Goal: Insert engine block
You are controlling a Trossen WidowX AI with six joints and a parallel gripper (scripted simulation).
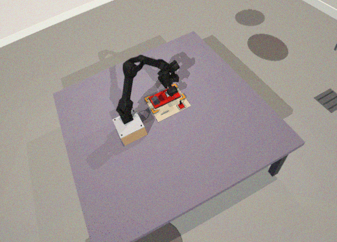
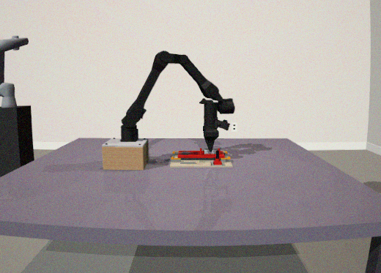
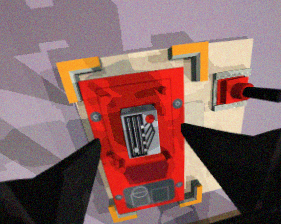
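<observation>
The engine block (image 3: 139,131) sits in the opening of the red car body (image 3: 136,145), apparently seated and level with the surround. The hand (image 3: 141,145) hangs directly above it, spread wide and holding nothing, one finger (image 3: 78,167) at the block's 8 o'clock and the other at its 4 o'clock, both apart from it. So the job seems to be at the withdrawal step. The next move calls for a straight lift, keeping off the body and the black-handled lever (image 3: 243,92) at 2 o'clock on the worktop (image 1: 201,145).

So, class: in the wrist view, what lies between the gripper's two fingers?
The grey engine block, seated in the red car body, with red showing either side; the open gripper touches neither.
</observation>
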